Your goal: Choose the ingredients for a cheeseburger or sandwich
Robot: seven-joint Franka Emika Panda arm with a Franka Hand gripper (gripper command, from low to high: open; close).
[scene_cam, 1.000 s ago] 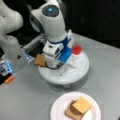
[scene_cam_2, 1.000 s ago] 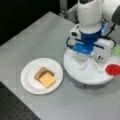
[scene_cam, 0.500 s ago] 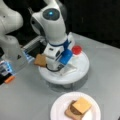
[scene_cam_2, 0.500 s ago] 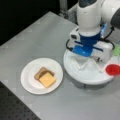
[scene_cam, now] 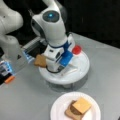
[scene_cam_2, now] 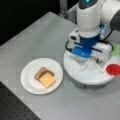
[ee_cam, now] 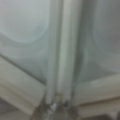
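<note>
Your gripper, fully open, sits low in the white round divided tray; tan bread square overhangs its rim and could be knocked off

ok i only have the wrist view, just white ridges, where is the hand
observer: the hand is low over the white divided tray.
operator: any food near it
observer: a brown bread slice is right beside it, at the tray's edge toward a front view's left. i cannot tell if they touch.
operator: anything built yet
observer: yes, the round plate holds a small sandwich stack with yellow cheese on top.
</note>
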